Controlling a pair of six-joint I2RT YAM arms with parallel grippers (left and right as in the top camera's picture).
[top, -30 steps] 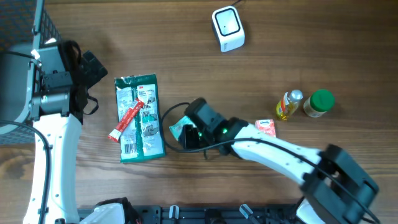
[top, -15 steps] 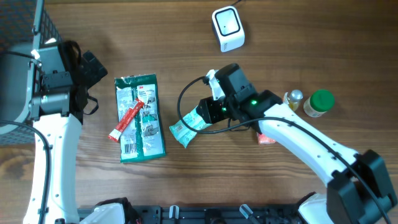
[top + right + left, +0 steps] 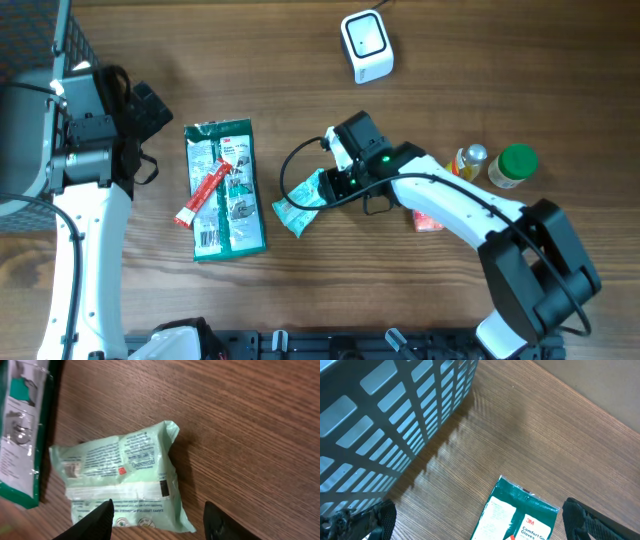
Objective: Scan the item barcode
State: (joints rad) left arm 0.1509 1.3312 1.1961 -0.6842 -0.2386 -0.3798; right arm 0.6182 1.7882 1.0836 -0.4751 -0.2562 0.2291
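Right tool (image 3: 157, 519) spread, pinching nothing. Green packet (image 3: 122, 480) flat on bench (image 3: 260, 420), just ahead of fingertips, long axis parallel to finger-to-finger line. Scanner (image 3: 366, 45) well apart, opposite side of tool. Left tool (image 3: 148, 138) spread, farther off; right nearer for regrasp.

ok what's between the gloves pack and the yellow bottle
In the overhead view, the pale green packet and the right hand with its arm lie between the gloves pack and the yellow bottle.
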